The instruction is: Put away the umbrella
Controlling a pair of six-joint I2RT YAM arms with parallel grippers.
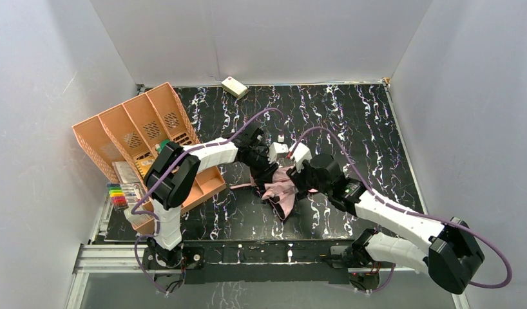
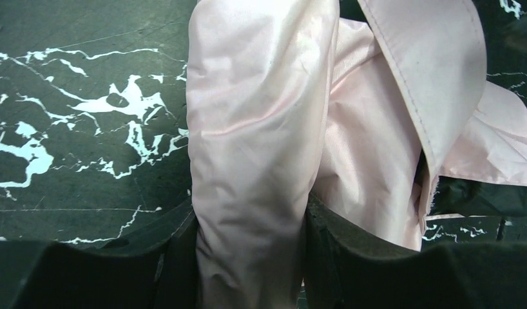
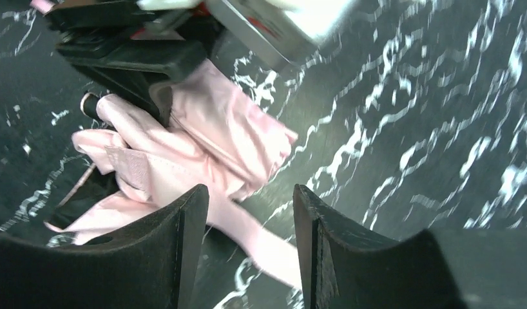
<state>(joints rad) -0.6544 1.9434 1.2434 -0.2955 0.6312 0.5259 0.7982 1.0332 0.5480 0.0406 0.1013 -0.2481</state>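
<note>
Left pincer is clamping the shiny pink folding umbrella, probably light, limp and slippery, by a bunched fold; right pincer is hanging open.

A crumpled pink umbrella lies in the middle of the black marbled desk. The 2 arms meet over it, left claw and right claw on either side. An orange organizer stands at the left, and a cream box sits by the back wall.
</note>
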